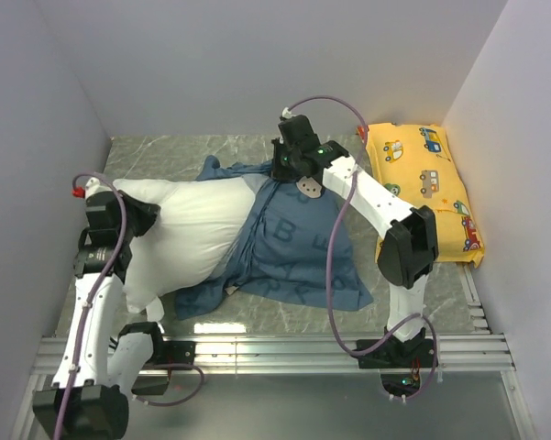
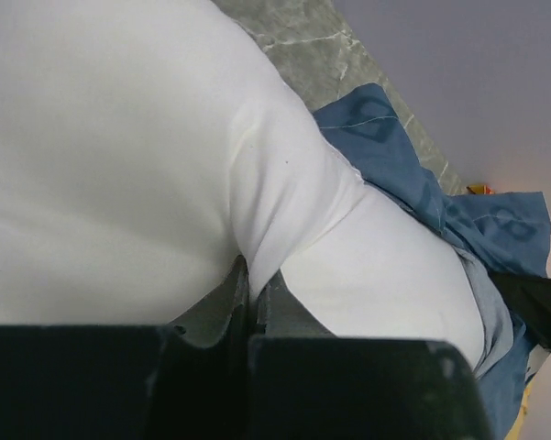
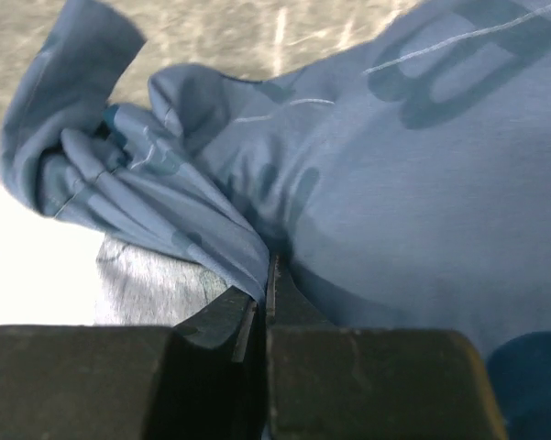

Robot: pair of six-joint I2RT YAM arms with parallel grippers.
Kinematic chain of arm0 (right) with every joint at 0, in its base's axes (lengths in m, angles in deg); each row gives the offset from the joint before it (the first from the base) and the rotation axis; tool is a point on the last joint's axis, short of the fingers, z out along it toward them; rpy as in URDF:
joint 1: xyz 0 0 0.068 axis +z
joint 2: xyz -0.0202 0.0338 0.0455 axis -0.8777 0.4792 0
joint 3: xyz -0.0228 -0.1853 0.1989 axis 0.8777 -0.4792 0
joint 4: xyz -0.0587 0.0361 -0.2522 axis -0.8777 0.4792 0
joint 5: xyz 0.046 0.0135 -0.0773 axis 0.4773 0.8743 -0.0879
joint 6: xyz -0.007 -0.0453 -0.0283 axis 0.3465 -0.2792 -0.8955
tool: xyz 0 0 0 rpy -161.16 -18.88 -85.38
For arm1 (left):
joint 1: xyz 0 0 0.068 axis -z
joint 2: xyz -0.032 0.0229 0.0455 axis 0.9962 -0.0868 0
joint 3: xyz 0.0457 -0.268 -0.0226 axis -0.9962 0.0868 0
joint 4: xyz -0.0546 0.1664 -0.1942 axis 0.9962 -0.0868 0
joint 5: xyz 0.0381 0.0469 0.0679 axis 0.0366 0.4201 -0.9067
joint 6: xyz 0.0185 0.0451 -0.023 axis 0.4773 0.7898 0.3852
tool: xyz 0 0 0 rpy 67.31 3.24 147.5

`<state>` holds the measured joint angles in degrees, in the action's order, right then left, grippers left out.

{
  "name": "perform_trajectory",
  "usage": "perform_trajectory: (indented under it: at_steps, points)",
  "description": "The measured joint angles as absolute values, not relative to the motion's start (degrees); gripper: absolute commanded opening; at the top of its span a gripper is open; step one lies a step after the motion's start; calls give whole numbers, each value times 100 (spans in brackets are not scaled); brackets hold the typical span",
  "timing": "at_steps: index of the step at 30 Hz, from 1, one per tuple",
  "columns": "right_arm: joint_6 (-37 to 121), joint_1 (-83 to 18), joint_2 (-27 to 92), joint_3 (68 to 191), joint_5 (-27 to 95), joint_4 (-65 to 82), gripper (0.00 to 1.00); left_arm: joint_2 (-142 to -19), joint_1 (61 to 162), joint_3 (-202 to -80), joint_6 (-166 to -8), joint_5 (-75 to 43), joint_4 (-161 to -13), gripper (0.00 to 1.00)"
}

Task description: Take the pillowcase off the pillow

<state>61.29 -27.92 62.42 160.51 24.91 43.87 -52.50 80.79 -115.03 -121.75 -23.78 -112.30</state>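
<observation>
Two pinches. We judge the pillow (image 1: 192,229) light and squashy; the left gripper (image 2: 249,275) is clamped on a fold of its bare end. The pillowcase (image 1: 298,252), thin and limp, covers the end away from those fingers. The right gripper (image 3: 268,273) is nipped onto its bunched edge, a sound hold.

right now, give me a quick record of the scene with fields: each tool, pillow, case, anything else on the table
left tool: shut on a pinch of the pillow near its left end
right tool: shut on a bunched fold of the pillowcase at its far side
pillow: white, mostly bare; right end overlapped by the pillowcase
pillowcase: blue with darker letters, lying mostly flat to the right of the pillow
other: yellow car-print pillow by the right wall, apart from both
surface: grey marbled table
</observation>
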Motion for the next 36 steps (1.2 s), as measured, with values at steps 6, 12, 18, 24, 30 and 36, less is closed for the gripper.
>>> perform_trajectory:
  at_steps: [6,12,18,24,30,36]
  points:
    - [6108,-2781,6019,15684,2753,4129,43,-5910,7452,-11579,-12203,-1616,-11143,0]
    - [5749,-2538,5691,15566,2001,4092,80,-6494,7404,-11758,-12166,-1727,-10999,0]
    - [5660,-1854,4338,14886,1090,3930,82,-6667,7297,-11791,-11972,-2241,-10986,0]
    - [5819,-776,2729,13275,574,3237,82,-6702,7236,-11787,-11854,-2553,-10975,0]
    - [6077,603,3142,12298,58,2706,86,-6702,7308,-11787,-11825,-2617,-10966,0]
    - [6302,1416,4403,12121,-154,2186,90,-6702,7404,-11787,-11729,-2722,-10962,0]
